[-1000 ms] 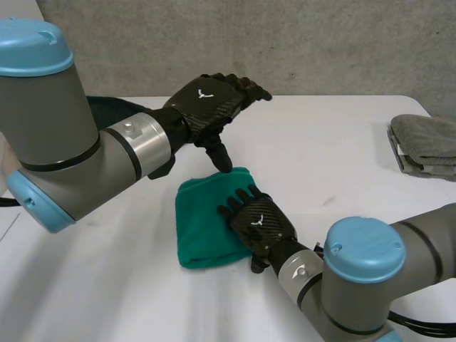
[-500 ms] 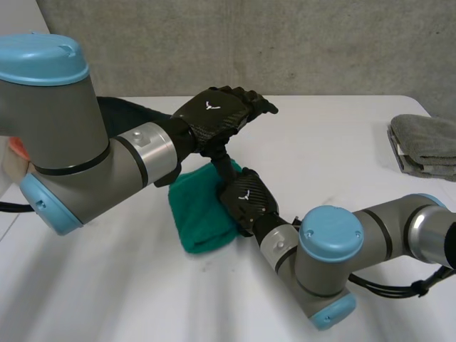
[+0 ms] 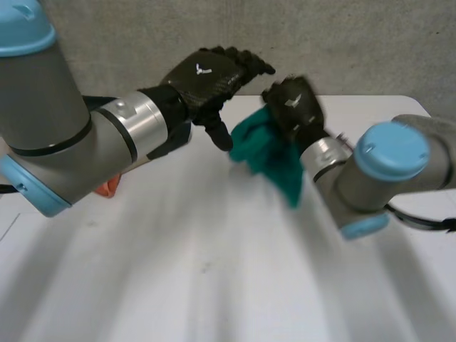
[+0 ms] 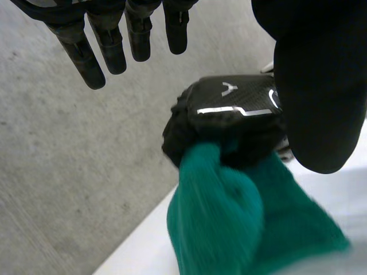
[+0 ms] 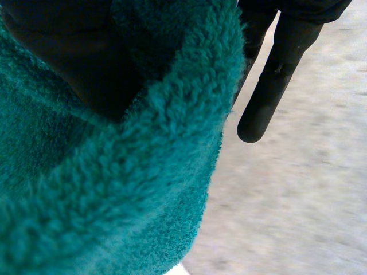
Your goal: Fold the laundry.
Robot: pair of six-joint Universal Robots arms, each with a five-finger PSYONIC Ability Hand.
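Observation:
A green fleece towel (image 3: 274,157) hangs bunched in the air above the white table (image 3: 214,271). My right hand (image 3: 293,103) is shut on its upper part, and the rest droops below the fist. In the left wrist view the right hand (image 4: 229,112) sits clenched on top of the green towel (image 4: 241,223). Fleece from the towel (image 5: 114,189) wraps round the dark palm in the right wrist view. My left hand (image 3: 206,75) hovers just left of the towel, open with straight fingers (image 4: 97,54) and its thumb pointing down, not touching the cloth.
A small orange object (image 3: 108,187) lies on the table under my left forearm. A dark cloth (image 3: 96,102) shows behind that arm. A grey concrete wall (image 3: 342,43) runs along the table's far edge. My right arm (image 3: 388,171) crosses the right side.
My right hand has closed on the green towel and lifted it off the table, up and toward the far right. The left hand has stayed open at about the same height.

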